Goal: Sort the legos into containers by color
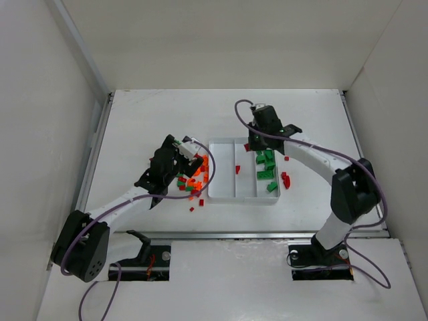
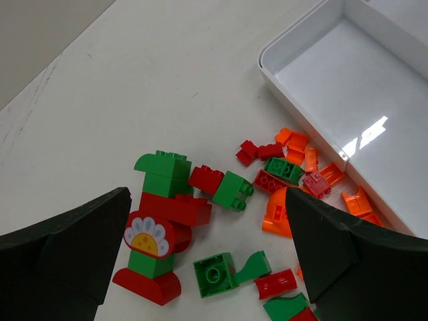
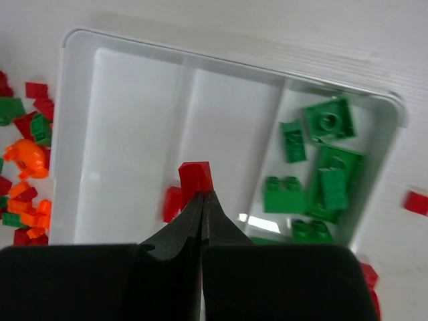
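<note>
table (image 1: 167, 114): white | walls (image 1: 40, 100): plain white panels | light: even

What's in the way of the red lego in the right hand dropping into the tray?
Nothing visible. The right hand holds the red lego over the tray's middle compartment, bare below except for one other red lego just beside it.

Glossy white plastic tray (image 2: 341, 80), shiny plastic legos (image 2: 175, 208), matt table (image 2: 167, 80)

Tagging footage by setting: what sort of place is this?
Likely a robot test cell: white table boxed by plain panels, two arms bolted at its edge, with a tray and bricks.
</note>
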Controlling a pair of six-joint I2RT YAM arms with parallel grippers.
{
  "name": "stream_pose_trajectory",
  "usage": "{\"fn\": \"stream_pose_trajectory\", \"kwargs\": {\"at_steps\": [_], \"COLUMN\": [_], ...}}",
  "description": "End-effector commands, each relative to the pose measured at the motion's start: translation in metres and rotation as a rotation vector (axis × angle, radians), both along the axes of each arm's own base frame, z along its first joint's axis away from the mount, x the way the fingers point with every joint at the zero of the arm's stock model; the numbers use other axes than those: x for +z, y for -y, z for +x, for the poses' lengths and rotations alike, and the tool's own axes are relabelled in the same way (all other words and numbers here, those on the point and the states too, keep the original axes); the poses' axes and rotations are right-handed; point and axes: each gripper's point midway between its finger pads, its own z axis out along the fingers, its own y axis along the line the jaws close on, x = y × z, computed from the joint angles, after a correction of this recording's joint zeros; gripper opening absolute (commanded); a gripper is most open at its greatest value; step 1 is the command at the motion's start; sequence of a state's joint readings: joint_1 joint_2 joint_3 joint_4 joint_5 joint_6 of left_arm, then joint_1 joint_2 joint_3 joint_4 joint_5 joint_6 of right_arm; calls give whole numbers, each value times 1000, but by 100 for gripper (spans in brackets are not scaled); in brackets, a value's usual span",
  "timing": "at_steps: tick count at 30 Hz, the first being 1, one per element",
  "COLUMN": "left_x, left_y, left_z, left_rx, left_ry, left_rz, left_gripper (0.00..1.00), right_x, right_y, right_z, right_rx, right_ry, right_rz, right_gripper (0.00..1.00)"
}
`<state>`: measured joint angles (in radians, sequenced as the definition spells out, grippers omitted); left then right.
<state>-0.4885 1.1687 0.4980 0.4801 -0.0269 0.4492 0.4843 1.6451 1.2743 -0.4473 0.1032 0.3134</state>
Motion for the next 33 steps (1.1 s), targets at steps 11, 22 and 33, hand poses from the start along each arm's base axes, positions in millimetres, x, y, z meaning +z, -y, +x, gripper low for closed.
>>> {"fn": "stream_pose_trajectory", "kwargs": {"at_steps": [11, 22, 33], "left_x": [36, 57, 38], "left_y": [-6, -13, -2], "left_z": [13, 27, 20], "left_rx": [74, 324, 324], "left_ry": [108, 44, -80], "left_rz": [-60, -445, -585], "left_gripper": [100, 100, 100], "right_x": [-24, 20, -67], "right_y": [-60, 52, 151], "right_z": [17, 38, 26], "right_rx": [154, -146, -321], "right_ry": [-58, 29, -217], "right_rz": [94, 143, 46], "right_gripper": [48, 58, 62]}}
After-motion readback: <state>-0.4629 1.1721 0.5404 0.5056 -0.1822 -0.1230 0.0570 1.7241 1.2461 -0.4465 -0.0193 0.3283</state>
